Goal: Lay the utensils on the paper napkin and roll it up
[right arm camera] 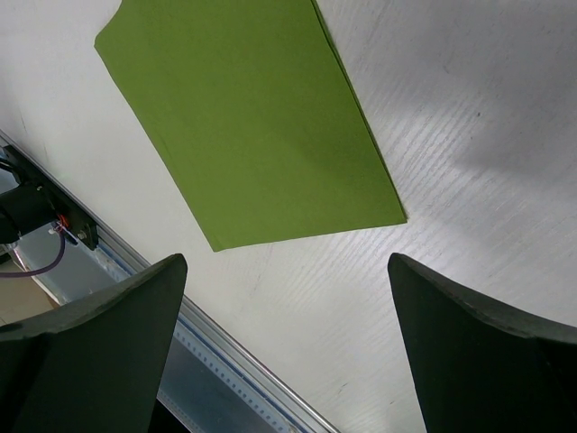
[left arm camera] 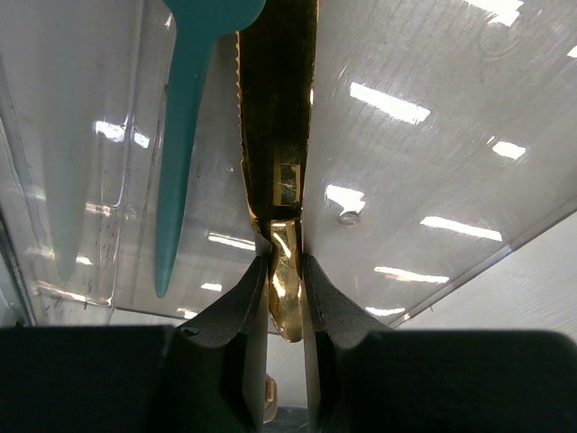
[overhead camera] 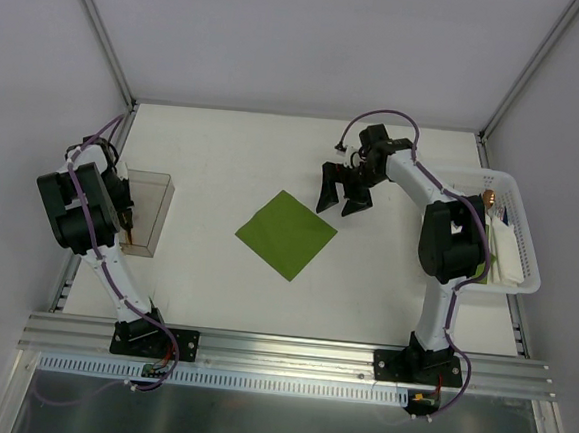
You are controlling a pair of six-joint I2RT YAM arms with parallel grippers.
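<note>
Nearest, the left gripper (left arm camera: 281,257), nearly closed, pinches a gold-handled utensil (left arm camera: 275,108) inside the clear bin (overhead camera: 155,206) at left. I see the paper napkin (overhead camera: 286,234) bare at mid-table. The right gripper (overhead camera: 344,191) hovers just beyond it, wide open and empty. Placing and rolling remain.

Utensil (left arm camera: 275,171) in left gripper (left arm camera: 284,254): glossy gold-toned metal. Container (left arm camera: 424,180) around it: clear glossy plastic. Paper napkin (right arm camera: 252,126) below right gripper (right arm camera: 287,263): matt paper. Table (right arm camera: 469,108): matt, finely grained.

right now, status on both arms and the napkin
Left jaws closed on gold-handled utensil in clear bin. Right jaws wide open, empty, hovering beside napkin. Napkin flat, bare. Nothing blocking it.
</note>
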